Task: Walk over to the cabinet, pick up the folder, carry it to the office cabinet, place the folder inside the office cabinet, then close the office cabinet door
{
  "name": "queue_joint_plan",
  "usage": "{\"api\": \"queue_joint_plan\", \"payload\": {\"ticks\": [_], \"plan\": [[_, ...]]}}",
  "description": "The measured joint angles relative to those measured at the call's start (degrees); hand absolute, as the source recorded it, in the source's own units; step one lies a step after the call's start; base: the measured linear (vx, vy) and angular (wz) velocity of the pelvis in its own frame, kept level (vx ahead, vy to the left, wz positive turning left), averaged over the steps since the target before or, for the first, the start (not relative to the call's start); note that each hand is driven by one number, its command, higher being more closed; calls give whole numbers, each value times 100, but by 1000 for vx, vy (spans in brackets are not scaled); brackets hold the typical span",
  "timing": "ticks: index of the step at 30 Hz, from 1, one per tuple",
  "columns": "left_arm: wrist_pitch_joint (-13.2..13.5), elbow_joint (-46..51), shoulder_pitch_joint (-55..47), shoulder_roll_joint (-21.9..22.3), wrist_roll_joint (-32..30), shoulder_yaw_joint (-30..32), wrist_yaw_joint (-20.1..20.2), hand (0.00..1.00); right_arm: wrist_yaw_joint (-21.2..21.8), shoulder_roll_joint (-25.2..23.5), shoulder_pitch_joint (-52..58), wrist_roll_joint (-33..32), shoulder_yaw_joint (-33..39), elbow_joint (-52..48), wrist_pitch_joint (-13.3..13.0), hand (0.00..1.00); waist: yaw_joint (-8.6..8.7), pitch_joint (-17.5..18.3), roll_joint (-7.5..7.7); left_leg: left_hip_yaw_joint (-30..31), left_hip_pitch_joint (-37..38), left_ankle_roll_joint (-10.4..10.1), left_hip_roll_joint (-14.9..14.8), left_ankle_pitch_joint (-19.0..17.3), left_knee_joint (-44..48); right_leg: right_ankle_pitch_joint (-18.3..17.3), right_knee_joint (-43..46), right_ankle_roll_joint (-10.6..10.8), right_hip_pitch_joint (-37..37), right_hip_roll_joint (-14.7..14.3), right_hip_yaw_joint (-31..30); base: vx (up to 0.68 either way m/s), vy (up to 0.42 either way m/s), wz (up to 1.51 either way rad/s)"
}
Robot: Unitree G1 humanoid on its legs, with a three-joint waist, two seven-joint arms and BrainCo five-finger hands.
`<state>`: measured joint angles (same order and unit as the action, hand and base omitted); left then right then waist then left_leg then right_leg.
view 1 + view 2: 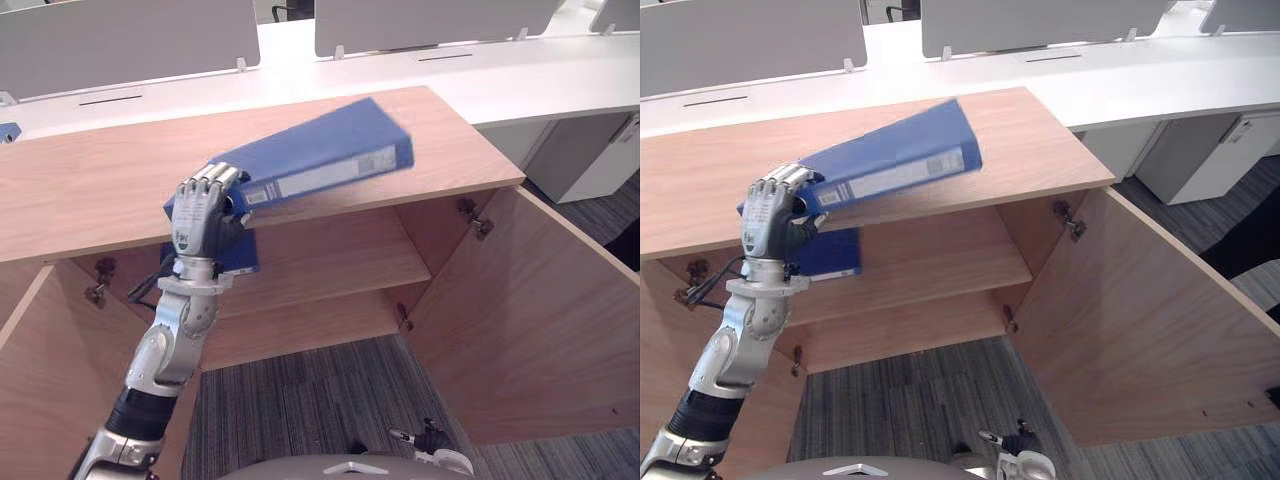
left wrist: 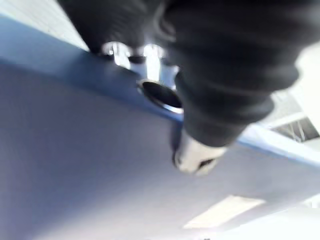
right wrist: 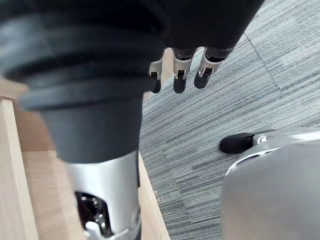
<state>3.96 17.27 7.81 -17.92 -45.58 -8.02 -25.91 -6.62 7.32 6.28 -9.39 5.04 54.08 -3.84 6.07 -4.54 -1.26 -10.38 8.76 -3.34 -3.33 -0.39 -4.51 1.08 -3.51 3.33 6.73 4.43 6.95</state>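
Right hand (image 3: pixel 179 75) hanging idle over carpet (image 3: pixel 250 85), fingers loosely straight. Left hand (image 1: pixel 205 215) curling round spine end of blue folder (image 1: pixel 320 158), holding it tilted above cabinet top (image 1: pixel 90 190), not yet inside. Right door (image 1: pixel 520 320) standing open. Looking like placing step. Next move needing folder dropped below top edge, levelled, slid onto shelf (image 1: pixel 330 260).

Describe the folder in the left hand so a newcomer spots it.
Find the long light-wood cabinet with its doors open. Over its front edge the left hand has fingers curled round the spine end of a blue lever-arch folder with a pale spine label. Unlike the blue item flat on the shelf inside, it is tilted above the top.
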Motion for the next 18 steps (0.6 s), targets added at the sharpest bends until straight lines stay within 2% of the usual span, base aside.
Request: {"api": "queue_joint_plan", "payload": {"ticks": [6,12,18], "plan": [[87,649,-449,412,446,315,-215,100,-4,-151,53,-172,-52,-564,-159,0,-28,7,-11,-29,-1,-7,-28,-6,0,-137,266,5,-97,-18,-55,-23,-14,-4],[237,1552,-946,864,1047,764,-586,100,-9,-356,262,-386,-264,-1602,-364,0,-180,8,-14,1,-10,-9,-36,-8,-1,-160,301,14,-105,-26,-19,-4,-4,1],[411,2000,-1433,1377,1693,1096,-843,100,-15,-681,407,-589,-286,-2803,-555,0,-290,29,0,34,-77,-8,-37,-4,-1,-159,303,16,-168,-26,9,-8,-6,2]]}}
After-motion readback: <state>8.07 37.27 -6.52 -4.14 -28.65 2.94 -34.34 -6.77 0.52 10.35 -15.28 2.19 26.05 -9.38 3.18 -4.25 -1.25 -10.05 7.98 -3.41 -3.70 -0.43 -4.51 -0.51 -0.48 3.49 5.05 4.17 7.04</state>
